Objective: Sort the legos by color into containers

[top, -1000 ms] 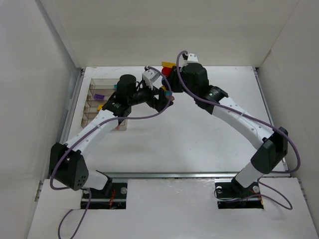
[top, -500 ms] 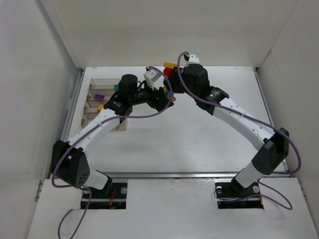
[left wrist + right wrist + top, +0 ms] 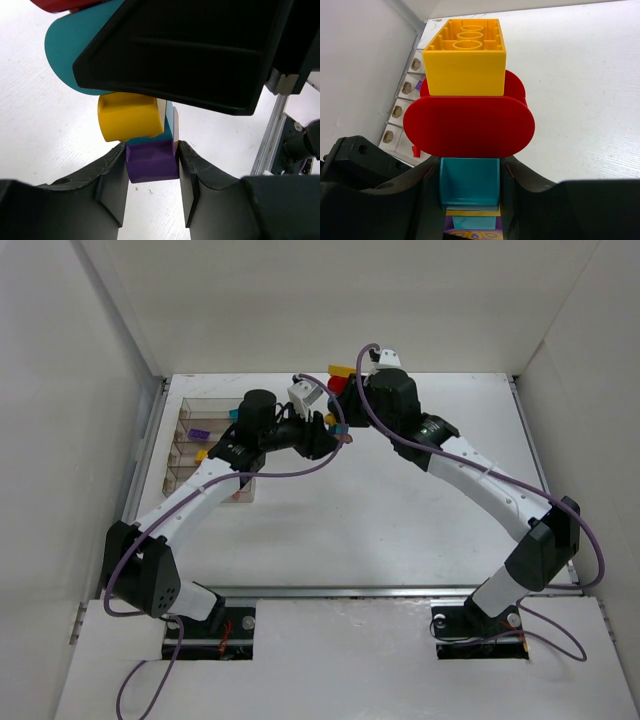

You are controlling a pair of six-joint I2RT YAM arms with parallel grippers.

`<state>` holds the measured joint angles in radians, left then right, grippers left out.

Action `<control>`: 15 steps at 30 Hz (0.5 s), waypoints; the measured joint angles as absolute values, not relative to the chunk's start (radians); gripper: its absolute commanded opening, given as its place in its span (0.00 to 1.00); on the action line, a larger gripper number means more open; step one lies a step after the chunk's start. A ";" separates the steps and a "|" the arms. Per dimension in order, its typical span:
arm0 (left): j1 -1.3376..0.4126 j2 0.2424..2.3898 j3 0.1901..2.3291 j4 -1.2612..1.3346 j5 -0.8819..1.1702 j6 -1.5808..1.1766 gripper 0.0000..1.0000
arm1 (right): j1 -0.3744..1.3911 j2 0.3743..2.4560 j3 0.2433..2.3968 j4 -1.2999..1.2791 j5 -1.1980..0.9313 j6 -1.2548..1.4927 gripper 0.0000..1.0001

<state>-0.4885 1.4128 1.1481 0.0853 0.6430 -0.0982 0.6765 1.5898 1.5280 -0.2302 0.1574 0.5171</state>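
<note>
A stack of legos hangs in the air at the back middle, with a yellow brick (image 3: 467,57) on red rounded plates (image 3: 468,126). My right gripper (image 3: 469,170) is shut on the teal brick (image 3: 469,181) under the plates. At the stack's lower end are a small yellow piece (image 3: 127,117) and a purple brick (image 3: 152,161). My left gripper (image 3: 151,150) is shut on that purple brick, one finger on each side. From above the two grippers meet at the stack (image 3: 338,380). The clear container (image 3: 205,445) lies at the left and holds a purple lego (image 3: 197,433) and a yellow one (image 3: 200,454).
White walls close in the table (image 3: 400,520) on the left, back and right. The container's near end shows in the right wrist view (image 3: 402,107) with a small red piece (image 3: 416,151) in it. Both arms arch over the table's middle.
My left gripper's fingers have closed from wide open onto the purple brick, and the left arm has edged toward the stack. The right arm and its stack have stayed put.
</note>
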 measured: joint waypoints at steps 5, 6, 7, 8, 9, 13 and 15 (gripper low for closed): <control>-0.488 1.413 1.148 0.084 0.642 -0.090 0.00 | 0.677 1.584 1.526 -0.233 0.169 0.517 0.00; -0.489 1.413 1.148 0.081 0.643 -0.088 0.00 | 0.678 1.580 1.523 -0.234 0.176 0.517 0.00; -0.489 1.413 1.148 0.078 0.644 -0.085 0.00 | 0.682 1.577 1.521 -0.239 0.186 0.517 0.00; -0.490 1.413 1.148 0.073 0.644 -0.082 0.00 | 0.684 1.575 1.521 -0.242 0.196 0.517 0.00; -0.491 1.412 1.148 0.068 0.646 -0.076 0.00 | 0.688 1.571 1.520 -0.247 0.204 0.517 0.00; -0.495 1.412 1.149 0.037 0.652 -0.045 0.00 | 0.696 1.563 1.505 -0.254 0.226 0.520 0.00; -0.495 1.412 1.149 0.012 0.653 -0.022 0.00 | 0.701 1.563 1.502 -0.253 0.244 0.520 0.00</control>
